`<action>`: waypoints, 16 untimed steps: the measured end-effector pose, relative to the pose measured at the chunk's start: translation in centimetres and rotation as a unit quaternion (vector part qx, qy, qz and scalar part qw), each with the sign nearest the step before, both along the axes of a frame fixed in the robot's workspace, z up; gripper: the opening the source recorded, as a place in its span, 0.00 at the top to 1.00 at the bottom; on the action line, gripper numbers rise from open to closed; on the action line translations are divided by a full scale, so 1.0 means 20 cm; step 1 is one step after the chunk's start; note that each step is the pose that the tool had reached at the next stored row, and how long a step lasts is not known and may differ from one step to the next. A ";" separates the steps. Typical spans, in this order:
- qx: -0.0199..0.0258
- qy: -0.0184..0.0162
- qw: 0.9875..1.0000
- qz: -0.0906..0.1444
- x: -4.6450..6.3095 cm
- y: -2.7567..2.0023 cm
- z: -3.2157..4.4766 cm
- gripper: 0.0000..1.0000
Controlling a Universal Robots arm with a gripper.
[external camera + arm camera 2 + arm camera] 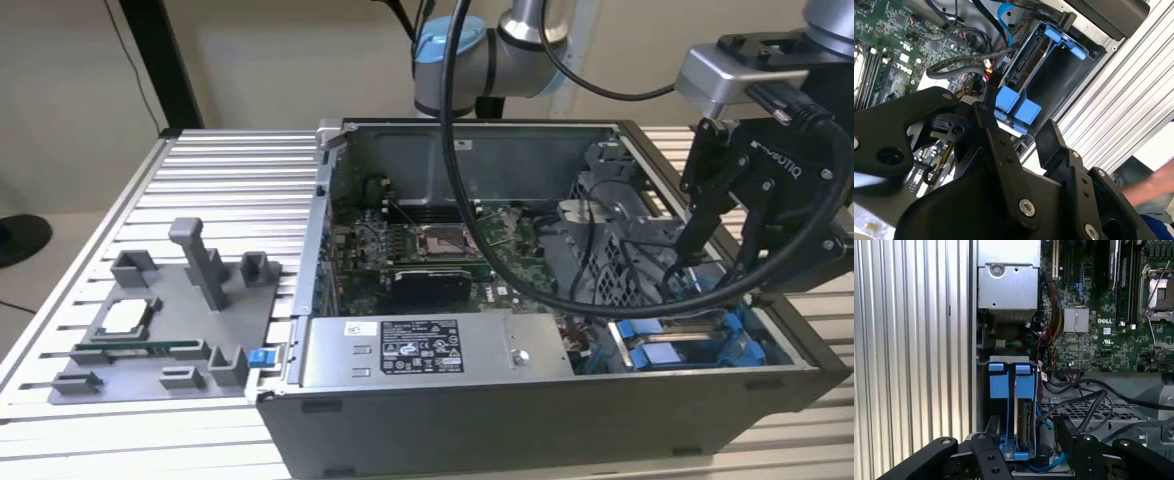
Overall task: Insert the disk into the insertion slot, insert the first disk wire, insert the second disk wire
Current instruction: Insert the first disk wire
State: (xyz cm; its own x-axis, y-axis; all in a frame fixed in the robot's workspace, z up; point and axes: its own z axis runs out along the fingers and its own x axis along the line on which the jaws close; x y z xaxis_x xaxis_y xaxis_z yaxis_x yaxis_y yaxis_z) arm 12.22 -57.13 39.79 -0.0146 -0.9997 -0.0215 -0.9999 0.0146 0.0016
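Observation:
The disk (pixel 1025 422) stands on edge in its blue carrier (pixel 1010 385), seated in the insertion slot (pixel 1009 359) of the metal drive cage at the case's front corner on the exterior view's right. It also appears in the second wrist view, as the disk (pixel 1029 65) with blue tabs (pixel 1015 106). My gripper (pixel 1029 440) is open just above it, one finger (pixel 992 431) by the carrier's edge and the other finger (pixel 1069 432) clear of it. My gripper (pixel 727 258) hangs over that corner. Black wires (pixel 1079 395) and a blue cable (pixel 1046 466) lie loose beside the disk.
The open computer case (pixel 534 410) sits on a ribbed aluminium table (pixel 227 180). Inside are a grey power-supply box (pixel 400 350) and the motherboard (pixel 427 250). A grey fixture (pixel 174 320) with parts lies at the exterior view's left. A person's arm (pixel 1149 195) is beside the table.

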 end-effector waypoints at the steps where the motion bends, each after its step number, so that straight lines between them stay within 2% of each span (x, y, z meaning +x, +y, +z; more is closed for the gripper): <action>1: 0.000 0.000 1.000 0.000 0.00 0.000 0.000 0.00; 6: 0.000 0.000 1.000 0.000 0.00 0.001 -0.002 0.00; 9: 0.000 -0.003 1.000 0.000 0.00 0.008 -0.005 0.00; 11: 0.000 -0.006 1.000 0.000 0.00 0.026 -0.007 0.00; 14: 0.000 -0.008 1.000 0.000 0.00 0.067 -0.006 0.00; 16: 0.001 -0.009 1.000 0.000 0.00 0.073 -0.008 0.00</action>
